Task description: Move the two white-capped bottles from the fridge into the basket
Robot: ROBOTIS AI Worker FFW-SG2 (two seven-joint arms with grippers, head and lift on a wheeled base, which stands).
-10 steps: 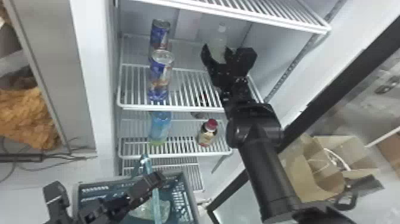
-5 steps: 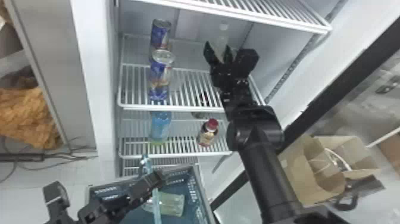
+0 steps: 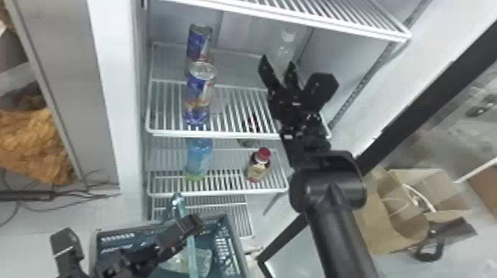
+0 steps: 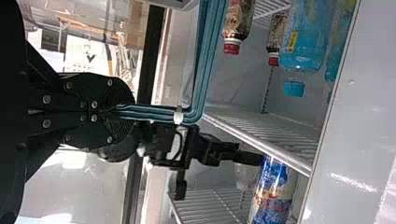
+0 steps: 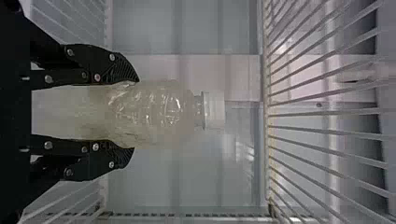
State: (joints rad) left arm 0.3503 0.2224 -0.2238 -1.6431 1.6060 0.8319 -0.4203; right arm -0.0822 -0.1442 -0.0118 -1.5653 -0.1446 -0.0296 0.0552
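While the right gripper (image 3: pixel 277 66) sits high in the fridge (image 3: pixel 177 59), its two fingers are closed on a white-capped bottle (image 3: pixel 284 48). That bottle is upright at the rear right of the compartment with the cans, its base hidden. In the right wrist view it lines up between the fingers, its shoulder and white cap (image 5: pixel 214 110) past their tips.

Down at the basket (image 3: pixel 240 255), the left gripper (image 3: pixel 193 223) has its fingers together, clamped on the teal basket handle (image 3: pixel 191 247). Inside the basket is a pale, see-through object (image 3: pixel 204 258), which looks like a bottle on its side, though its cap is too unclear to make out.

Two blue cans, a front one (image 3: pixel 199 92) and a rear one (image 3: pixel 199 42), stand at the left of the bottle's compartment. On the shelf below, a blue bottle (image 3: pixel 199 157) stands at the left and a red-capped bottle (image 3: pixel 258 165) to its right. An open cardboard box (image 3: pixel 384 221) is beyond the fridge door's dark frame (image 3: pixel 399 129).
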